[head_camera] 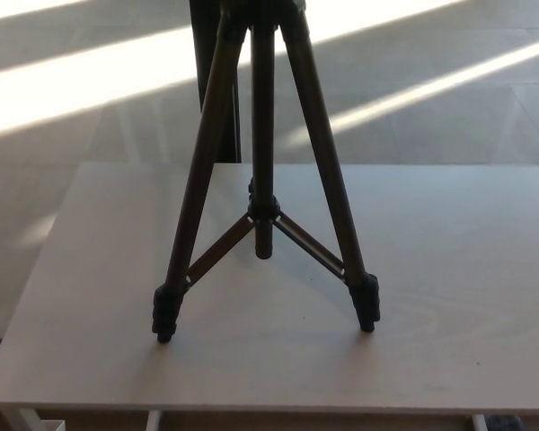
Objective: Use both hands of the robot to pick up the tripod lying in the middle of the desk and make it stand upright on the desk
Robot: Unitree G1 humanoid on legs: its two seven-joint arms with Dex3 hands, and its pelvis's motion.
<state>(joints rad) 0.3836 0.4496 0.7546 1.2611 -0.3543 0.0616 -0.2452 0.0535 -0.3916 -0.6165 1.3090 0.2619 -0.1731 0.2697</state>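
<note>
Brown tripod [262, 180] stands upright on desk [449, 287], unheld.

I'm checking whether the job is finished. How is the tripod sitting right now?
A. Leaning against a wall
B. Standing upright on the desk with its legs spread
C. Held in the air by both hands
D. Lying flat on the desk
B. The tripod stands on the desk with its feet planted and no hand in view.
</note>
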